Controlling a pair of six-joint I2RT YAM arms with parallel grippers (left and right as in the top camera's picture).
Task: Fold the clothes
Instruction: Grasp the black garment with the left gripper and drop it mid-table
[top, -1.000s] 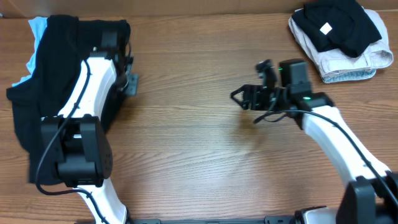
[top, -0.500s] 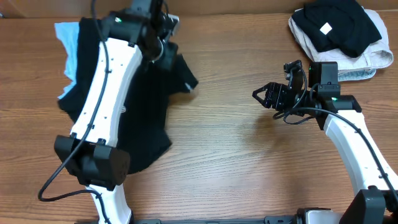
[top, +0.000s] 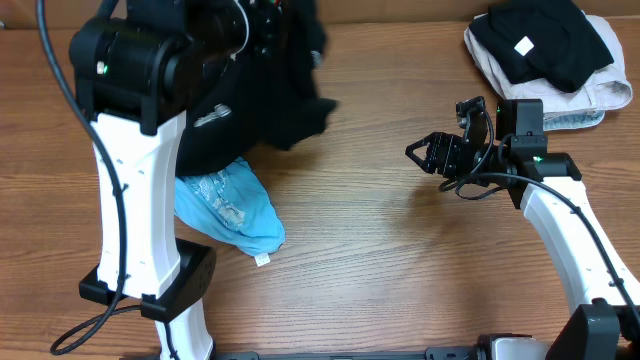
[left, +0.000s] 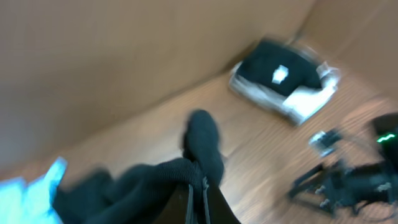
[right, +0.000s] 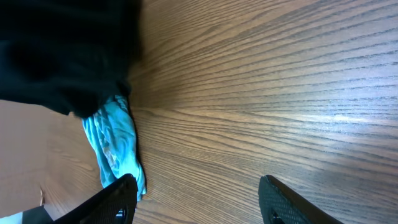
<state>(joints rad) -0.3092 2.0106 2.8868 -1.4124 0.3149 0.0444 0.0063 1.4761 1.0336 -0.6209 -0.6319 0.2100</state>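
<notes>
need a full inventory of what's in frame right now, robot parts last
large black shirt: 1, black, lifted off the table at far left, hanging bunched from the left gripper
light-blue tee with white print: 1, light blue, crumpled on the table at left, below the hanging shirt
folded black garment with a white label: 1, black, far right corner, on top of the stack
folded off-white garment: 1, off-white, far right corner, under the black one
wooden table: 1, brown, under everything
left gripper: 1, black, raised at far left, shut on the black shirt
right gripper: 1, black, right of centre, open, holding nothing
robot arms: 2, white with black joints, one on each side
</notes>
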